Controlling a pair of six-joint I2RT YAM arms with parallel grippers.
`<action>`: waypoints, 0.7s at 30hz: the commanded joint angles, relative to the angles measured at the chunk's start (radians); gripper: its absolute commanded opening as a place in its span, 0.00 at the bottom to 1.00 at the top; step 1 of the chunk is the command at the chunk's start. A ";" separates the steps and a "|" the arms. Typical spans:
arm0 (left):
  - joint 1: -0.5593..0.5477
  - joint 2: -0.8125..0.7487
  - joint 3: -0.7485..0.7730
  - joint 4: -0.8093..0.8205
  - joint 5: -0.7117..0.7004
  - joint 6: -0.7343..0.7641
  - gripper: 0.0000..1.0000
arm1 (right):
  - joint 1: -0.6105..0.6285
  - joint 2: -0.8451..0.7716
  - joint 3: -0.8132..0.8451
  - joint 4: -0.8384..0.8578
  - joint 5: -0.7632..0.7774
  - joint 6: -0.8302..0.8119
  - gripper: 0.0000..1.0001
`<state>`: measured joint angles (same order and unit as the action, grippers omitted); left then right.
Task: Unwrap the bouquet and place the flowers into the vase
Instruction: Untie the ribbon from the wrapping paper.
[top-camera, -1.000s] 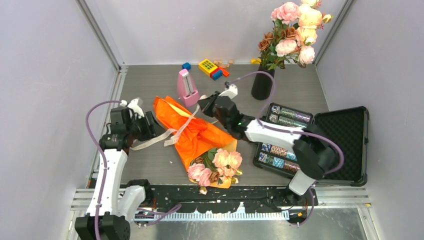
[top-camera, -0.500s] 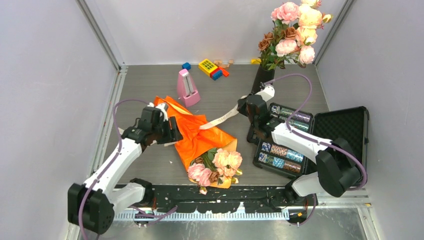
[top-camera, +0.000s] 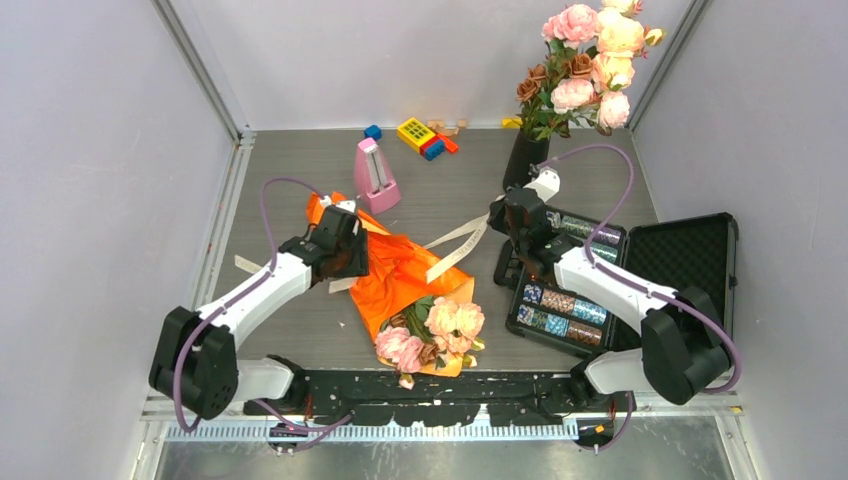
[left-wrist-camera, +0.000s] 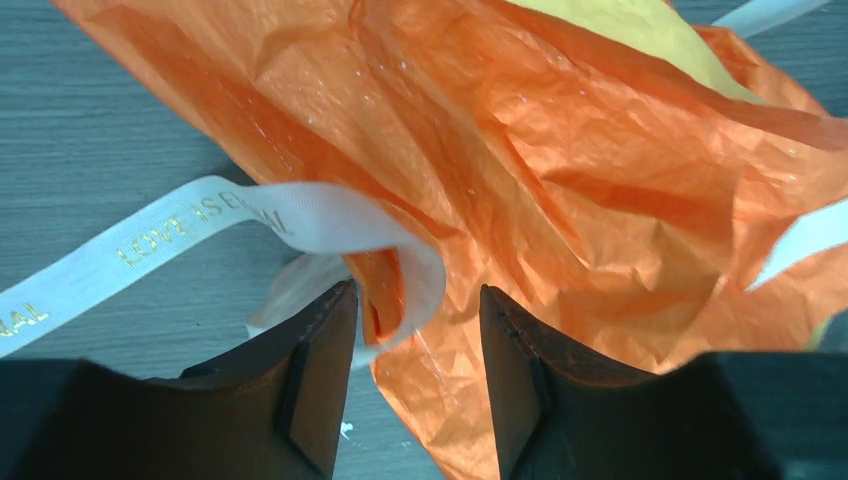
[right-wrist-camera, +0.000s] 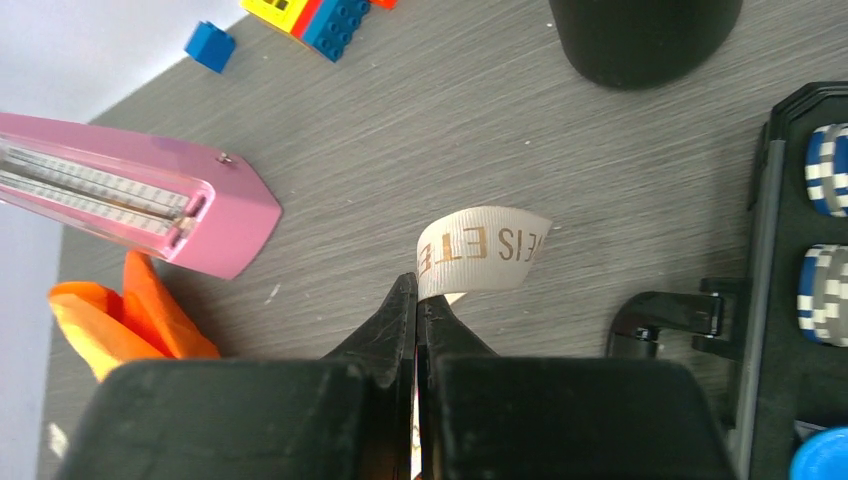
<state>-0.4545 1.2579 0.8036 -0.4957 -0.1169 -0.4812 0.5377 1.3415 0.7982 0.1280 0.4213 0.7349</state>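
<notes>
Bouquet (top-camera: 410, 290) lies diagonally, blooms toward the arms; left gripper (left-wrist-camera: 415, 300) gapes over paper (left-wrist-camera: 560, 150), right gripper (right-wrist-camera: 417, 290) pinches ribbon (right-wrist-camera: 485, 248).

I work in a lab test cell: blank grey panel walls (top-camera: 90, 150), aluminium frame rails (top-camera: 200, 68) and a grey wood-grain tabletop (top-camera: 300, 160) fenced in.

bouquet (top-camera: 430, 325): stems hidden in paper (top-camera: 400, 275) | vase (right-wrist-camera: 645, 35): cropped, right wrist view | ribbon (left-wrist-camera: 220, 215): partly under paper, probably
</notes>
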 joint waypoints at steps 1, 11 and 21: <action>-0.006 0.056 0.042 0.058 -0.071 0.033 0.48 | -0.011 0.011 0.079 -0.045 0.008 -0.116 0.00; -0.004 0.040 0.001 0.059 -0.154 0.001 0.07 | -0.015 0.146 0.308 -0.210 0.022 -0.410 0.00; 0.205 -0.097 -0.110 0.074 0.005 -0.073 0.00 | -0.015 0.343 0.491 -0.284 0.167 -0.679 0.00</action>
<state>-0.3416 1.2346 0.7506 -0.4667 -0.2024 -0.5110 0.5266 1.6356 1.2072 -0.1345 0.4866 0.1921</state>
